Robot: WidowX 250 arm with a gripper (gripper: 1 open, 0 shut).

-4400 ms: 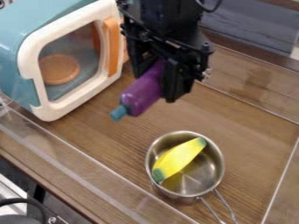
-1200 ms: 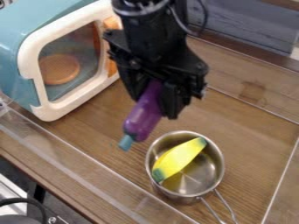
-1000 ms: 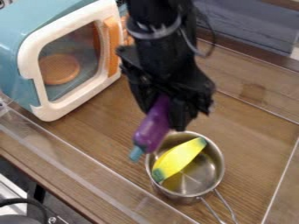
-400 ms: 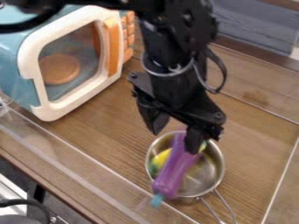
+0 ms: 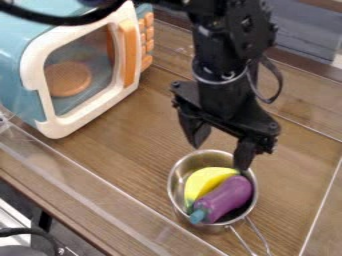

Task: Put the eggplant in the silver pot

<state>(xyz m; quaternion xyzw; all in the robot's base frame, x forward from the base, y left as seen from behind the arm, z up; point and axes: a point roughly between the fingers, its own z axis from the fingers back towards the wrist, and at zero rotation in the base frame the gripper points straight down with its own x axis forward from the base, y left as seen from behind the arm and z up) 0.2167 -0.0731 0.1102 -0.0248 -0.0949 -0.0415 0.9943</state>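
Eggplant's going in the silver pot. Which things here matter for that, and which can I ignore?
Part of the job:
- eggplant, lying in the pot
- silver pot
- gripper, open above the pot

Just lying about:
- yellow toy vegetable, also in the pot
- toy microwave, door open
- round brown item inside it

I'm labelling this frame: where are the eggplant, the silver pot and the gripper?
eggplant (image 5: 227, 199), camera view, middle of its purple body.
silver pot (image 5: 175, 182), camera view, left rim.
gripper (image 5: 222, 146), camera view, midway between its open fingertips.
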